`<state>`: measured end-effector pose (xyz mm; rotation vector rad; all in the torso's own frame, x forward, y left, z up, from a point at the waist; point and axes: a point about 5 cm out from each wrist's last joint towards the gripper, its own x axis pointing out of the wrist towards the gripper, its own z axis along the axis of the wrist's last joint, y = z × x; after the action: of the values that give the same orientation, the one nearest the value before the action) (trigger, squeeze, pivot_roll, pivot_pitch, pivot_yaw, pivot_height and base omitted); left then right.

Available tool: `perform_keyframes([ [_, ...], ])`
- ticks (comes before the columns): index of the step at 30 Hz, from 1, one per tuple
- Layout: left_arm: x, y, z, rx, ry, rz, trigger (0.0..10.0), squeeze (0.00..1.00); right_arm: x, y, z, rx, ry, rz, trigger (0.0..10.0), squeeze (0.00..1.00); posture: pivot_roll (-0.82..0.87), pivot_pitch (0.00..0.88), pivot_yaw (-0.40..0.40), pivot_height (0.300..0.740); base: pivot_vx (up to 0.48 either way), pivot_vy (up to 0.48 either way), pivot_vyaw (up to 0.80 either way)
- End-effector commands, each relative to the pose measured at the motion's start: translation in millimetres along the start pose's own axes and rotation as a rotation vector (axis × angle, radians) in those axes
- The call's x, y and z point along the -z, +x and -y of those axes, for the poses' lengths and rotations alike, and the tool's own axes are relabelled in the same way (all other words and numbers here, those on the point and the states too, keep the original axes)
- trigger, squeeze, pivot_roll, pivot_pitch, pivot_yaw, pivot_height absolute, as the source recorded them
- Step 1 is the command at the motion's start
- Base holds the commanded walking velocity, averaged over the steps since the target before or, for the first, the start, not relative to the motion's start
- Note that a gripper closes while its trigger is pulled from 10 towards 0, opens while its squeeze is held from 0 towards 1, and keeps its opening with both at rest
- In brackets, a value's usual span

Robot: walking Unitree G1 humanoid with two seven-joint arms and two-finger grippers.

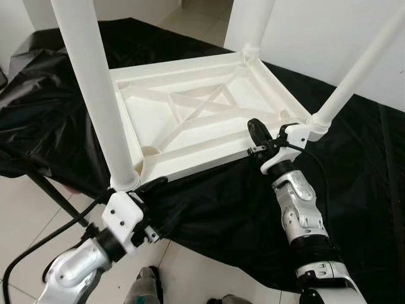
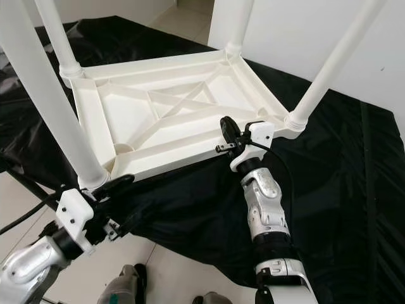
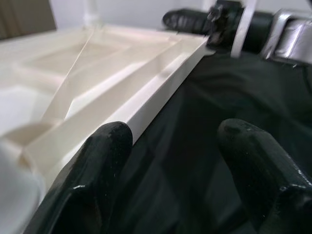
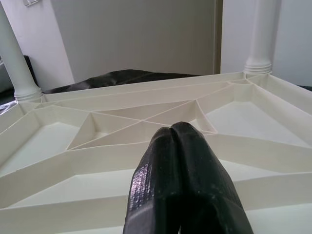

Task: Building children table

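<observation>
The left gripper (image 3: 170, 161) has its fingers (image 3: 97, 170) spread wide apart at the near left corner of the white plastic table (image 1: 190, 120), gripping nothing. The right gripper (image 4: 183, 161) shows fingers pressed together, resting at the table's near edge. The table lies upside down mid-frame on a black sheet (image 1: 354, 190), legs (image 1: 95, 95) pointing up.

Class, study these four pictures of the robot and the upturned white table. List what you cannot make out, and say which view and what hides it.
- Tops of the table legs: cut off by the upper edge in both eye views.
- Floor under the black sheet: covered by it.
- Left gripper fingertips: one blends into the black sheet in the eye views.
- Right gripper: part of the table is hidden by its own fingers in the right wrist view.
</observation>
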<state>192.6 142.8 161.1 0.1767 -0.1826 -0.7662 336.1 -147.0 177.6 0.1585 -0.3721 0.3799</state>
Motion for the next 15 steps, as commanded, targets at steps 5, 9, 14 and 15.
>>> perform_keyframes([
  [5, 6, -20.5, 9.8, 0.141, -0.046, -0.105, 10.0, 0.00, 7, -2.4, 0.9, 0.004, 0.023, -0.016, 10.0, 0.00, 0.26, 0.172, -0.120, 0.740, 0.000, 0.000, 0.00],
  [9, 5, -31.3, 3.5, 0.134, -0.023, -0.149, 10.0, 0.00, 10, 0.2, -3.5, -0.010, 0.032, -0.022, 10.0, 0.00, 0.29, 0.181, -0.122, 0.740, 0.000, 0.000, 0.00],
  [14, 4, -39.6, -0.9, 0.110, -0.012, -0.174, 10.0, 0.00, 11, 1.1, -6.3, -0.018, 0.041, -0.023, 10.0, 0.00, 0.30, 0.190, -0.119, 0.740, 0.000, 0.000, 0.00],
  [15, 4, -42.3, -2.9, 0.096, -0.011, -0.180, 10.0, 0.00, 11, 1.1, -6.7, -0.018, 0.042, -0.023, 10.0, 0.00, 0.31, 0.191, -0.119, 0.740, 0.000, 0.000, 0.00],
])
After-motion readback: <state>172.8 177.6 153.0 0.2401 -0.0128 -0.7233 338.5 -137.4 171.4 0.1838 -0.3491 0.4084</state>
